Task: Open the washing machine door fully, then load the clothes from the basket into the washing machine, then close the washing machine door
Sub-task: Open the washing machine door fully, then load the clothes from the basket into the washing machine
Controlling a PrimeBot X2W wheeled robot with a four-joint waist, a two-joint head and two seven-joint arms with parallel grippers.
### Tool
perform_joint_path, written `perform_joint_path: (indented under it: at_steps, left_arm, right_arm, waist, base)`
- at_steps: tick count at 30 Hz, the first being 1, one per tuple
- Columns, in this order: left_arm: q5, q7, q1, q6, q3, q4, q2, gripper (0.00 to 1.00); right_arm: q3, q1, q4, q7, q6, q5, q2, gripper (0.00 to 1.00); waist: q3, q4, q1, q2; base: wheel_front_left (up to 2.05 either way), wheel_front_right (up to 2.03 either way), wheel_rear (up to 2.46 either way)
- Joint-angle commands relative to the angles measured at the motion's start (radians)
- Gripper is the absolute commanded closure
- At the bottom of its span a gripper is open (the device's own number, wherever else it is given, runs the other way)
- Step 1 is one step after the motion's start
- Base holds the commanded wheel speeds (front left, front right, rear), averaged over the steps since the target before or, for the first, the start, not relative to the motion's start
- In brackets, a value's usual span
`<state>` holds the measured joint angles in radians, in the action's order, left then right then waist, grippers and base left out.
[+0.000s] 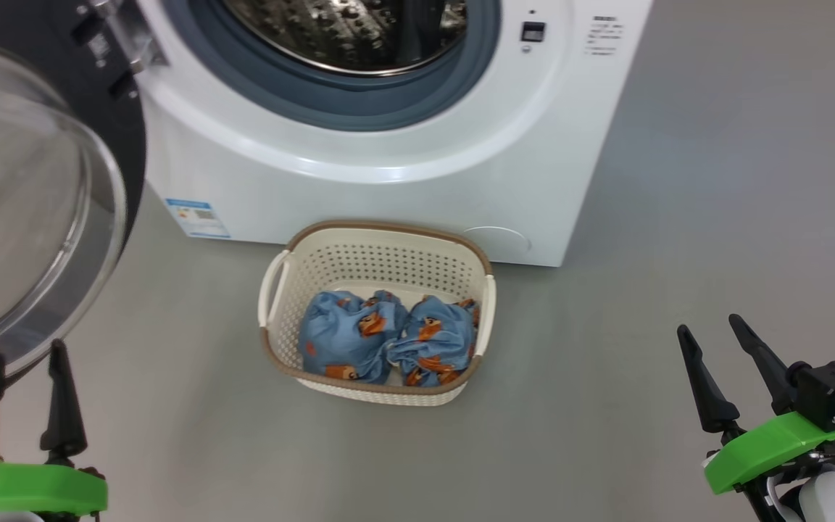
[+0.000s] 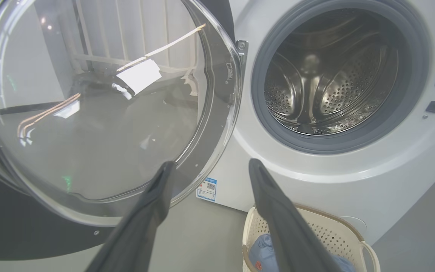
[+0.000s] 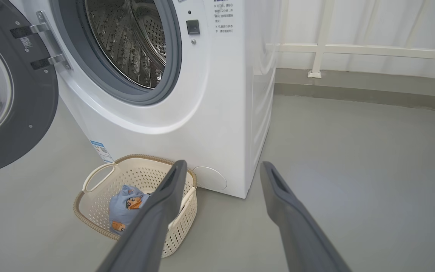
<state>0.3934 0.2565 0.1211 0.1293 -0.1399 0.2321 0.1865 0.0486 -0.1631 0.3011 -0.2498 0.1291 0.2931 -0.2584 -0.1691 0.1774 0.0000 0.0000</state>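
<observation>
The washing machine door (image 1: 33, 217) is swung wide open at the left of the washing machine (image 1: 388, 196) and is carried on a metal hinge (image 1: 127, 43). Its clear glass bowl bulges outward inside the glossy black rim. The round opening is uncovered, so the perforated steel drum (image 1: 359, 29) is seen within the grey-blue gasket (image 1: 388, 105). A small blue label sticker (image 1: 198, 217) is fixed low on the left of the white front.

The basket (image 1: 377, 228) is set on the grey floor (image 1: 642, 254) just in front of the machine, below the opening. The clothes (image 1: 388, 337) are held in it as two light blue bundles printed with orange-brown figures. They lie side by side and touch, toward the near wall of the basket.

The left hand (image 1: 26, 353) is seen at the lower left of the head view, just below the lower edge of the door's glass. Its fingers (image 2: 153, 211) are spread wide and nothing is held between them. Whether the door is touched cannot be told.

The right hand (image 1: 709, 325) is seen at the lower right, over bare floor and well apart from the basket. Its fingers are likewise spread wide, and nothing is gripped. In the right wrist view they are pointed toward the machine's lower right front corner.
</observation>
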Motion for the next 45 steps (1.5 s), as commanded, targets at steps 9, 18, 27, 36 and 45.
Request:
perform_joint_path:
  at_steps: [9,18,27,36,45]
  left_arm:
    - [0.019,0.005,-0.007,0.001,0.049,-0.051,0.063,0.00]
    - [0.018,0.005,-0.016,0.001,0.103,-0.056,0.072,0.00]
    - [0.042,0.005,-0.018,0.001,0.139,-0.061,0.073,0.00]
    - [0.065,0.005,-0.025,0.001,0.136,-0.065,0.077,0.00]
    - [0.077,0.005,-0.026,0.001,0.135,-0.065,0.077,0.00]
  right_arm:
    - [0.006,0.017,-0.029,-0.012,0.002,-0.005,0.005,0.00]
    - [0.000,0.024,-0.034,-0.012,0.002,-0.003,0.012,0.00]
    - [-0.006,0.038,-0.039,-0.012,0.002,-0.004,0.019,0.00]
    - [-0.009,0.042,-0.037,-0.012,0.002,-0.005,0.023,0.00]
    - [-0.008,0.045,-0.039,-0.012,0.002,-0.005,0.025,0.00]
  waist:
    - [0.016,-0.123,0.0000,0.0000]
    - [0.029,-0.199,0.0000,0.0000]
    - [0.038,-0.239,0.0000,0.0000]
    - [0.045,-0.249,0.0000,0.0000]
    - [0.048,-0.246,0.0000,0.0000]
  base:
    - [0.00,0.00,0.00]
    - [0.00,0.00,0.00]
    - [0.00,0.00,0.00]
    - [0.00,0.00,0.00]
    - [0.00,0.00,0.00]
